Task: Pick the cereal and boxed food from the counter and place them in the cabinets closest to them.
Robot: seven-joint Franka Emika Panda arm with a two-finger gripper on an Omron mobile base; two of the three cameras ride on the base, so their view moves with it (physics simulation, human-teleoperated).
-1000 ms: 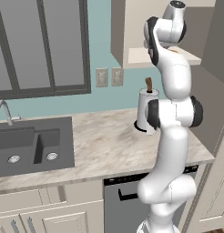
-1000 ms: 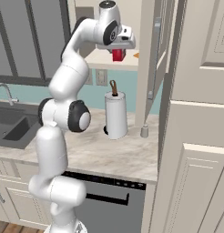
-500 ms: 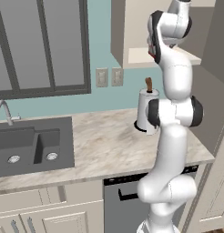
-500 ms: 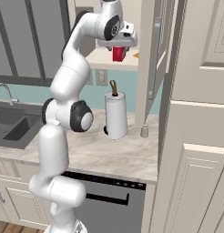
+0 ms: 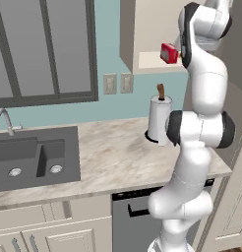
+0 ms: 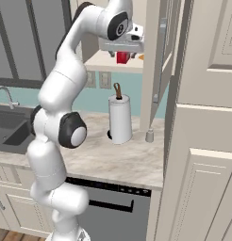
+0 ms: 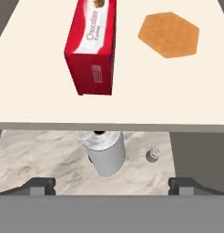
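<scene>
The open wall cabinet (image 5: 142, 34) sits at the top centre of the left base view, its door (image 6: 158, 61) swung out and seen edge-on in the upper middle of the right base view. On its pale inner shelf (image 7: 50, 109) lies a red box (image 7: 92, 45) of boxed food, flat on its side in the upper left of the hand view, with "Chocolate" legible on its white band. To the right of it on the same shelf, well apart, lies a flat orange hexagonal item (image 7: 169, 34); what it is cannot be told. In the left base view the red box (image 5: 168, 53) shows at the shelf's front edge, just beside the arm.

The claw (image 7: 111, 184) is released: its two dark fingertips (image 7: 38, 185) stand far apart at the lower left and lower right of the hand view, with nothing between them, and the red box lies clear of them on the shelf. In the right base view the claw (image 6: 122, 52) hangs in front of the shelf opening with the red box (image 6: 122, 57) just behind it.

Below the shelf, the marbled tabletop (image 5: 108, 157) carries a white paper towel roll (image 5: 159, 120) standing upright on its holder, and a small grey shaker (image 6: 149, 136) near it. A dark double sink (image 5: 29, 155) is set into the tabletop at the left of the left base view.
</scene>
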